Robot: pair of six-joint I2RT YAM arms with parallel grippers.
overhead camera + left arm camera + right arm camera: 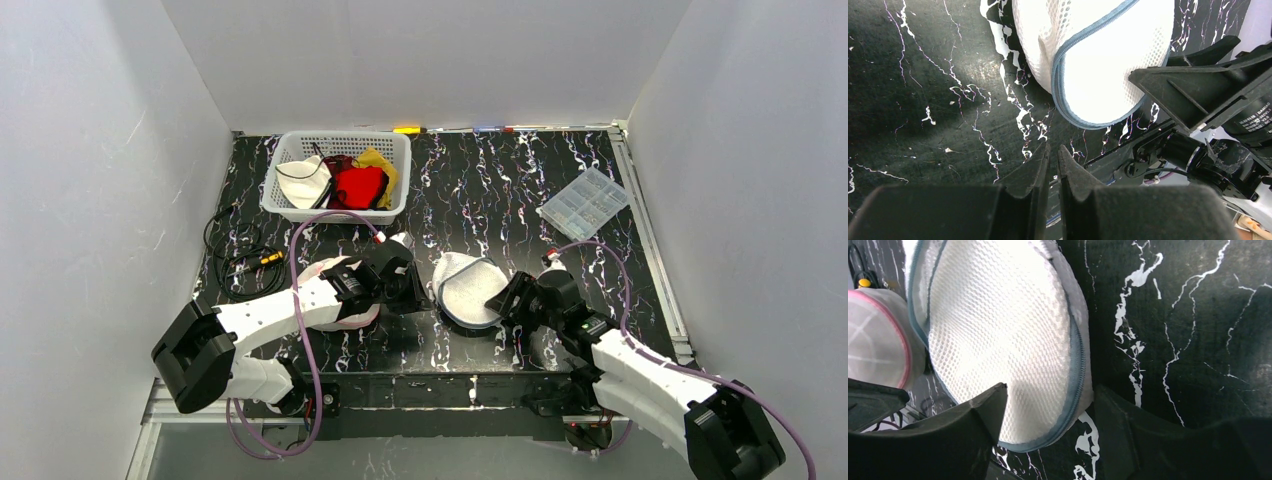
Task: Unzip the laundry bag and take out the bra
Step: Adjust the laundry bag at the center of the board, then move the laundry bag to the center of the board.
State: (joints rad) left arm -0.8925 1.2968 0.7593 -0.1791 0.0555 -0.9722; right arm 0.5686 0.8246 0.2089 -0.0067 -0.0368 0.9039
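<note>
Laundry bag (pixel 470 290) lies directly ahead of the right hand (pixel 1048 395), spread wide astride its zipped rim; left hand (pixel 1053 150), closed on nothing, sits alongside.

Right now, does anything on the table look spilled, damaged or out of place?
Nothing spilled or damaged. Only untidy bits: a black cable lies in loose tangled loops near the left edge of the table, and a clear compartment box sits askew on the right. The laundry bag looks intact.
</note>
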